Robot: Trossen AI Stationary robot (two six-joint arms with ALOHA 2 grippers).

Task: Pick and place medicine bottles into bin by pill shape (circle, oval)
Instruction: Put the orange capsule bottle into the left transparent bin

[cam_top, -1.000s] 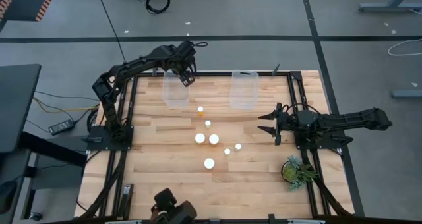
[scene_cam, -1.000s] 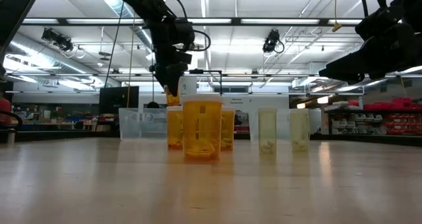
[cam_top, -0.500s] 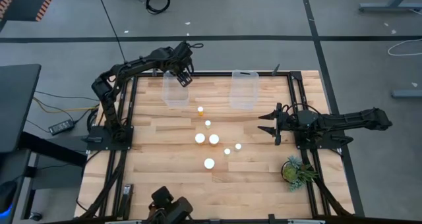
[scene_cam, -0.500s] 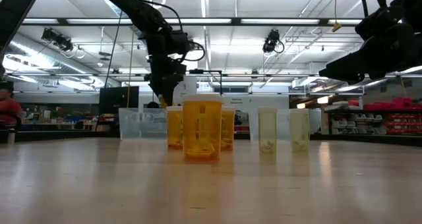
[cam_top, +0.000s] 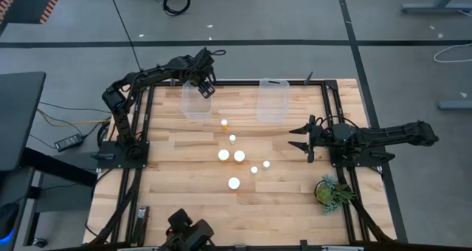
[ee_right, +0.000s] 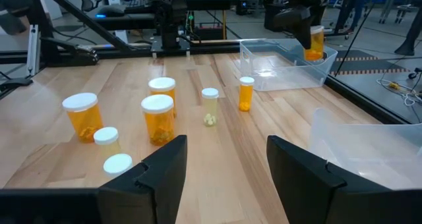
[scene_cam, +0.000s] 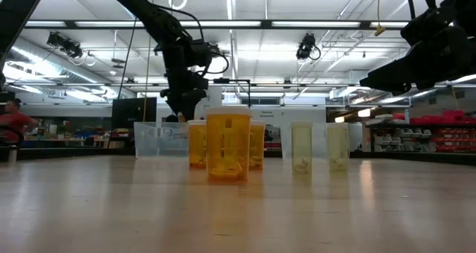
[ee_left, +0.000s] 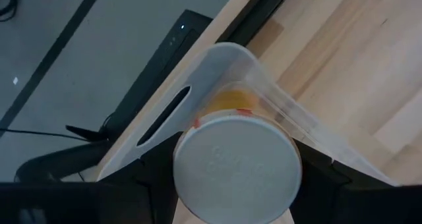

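Jaws clamped on an orange medicine bottle (ee_left: 234, 161), the left gripper (cam_top: 204, 86) hung over the left bin (cam_top: 193, 107); the right gripper (cam_top: 301, 140), fingers spread and empty, waited beside seven bottles (cam_top: 238, 156) mid-table.

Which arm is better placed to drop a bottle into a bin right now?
The left. Its gripper already holds a white-capped orange bottle over the corner of the left clear bin. The right gripper hangs open and empty, off to the side of the other bin.

green plant (cam_top: 332, 191) | table's near-right corner | black coiled cable (cam_top: 176, 1) | floor
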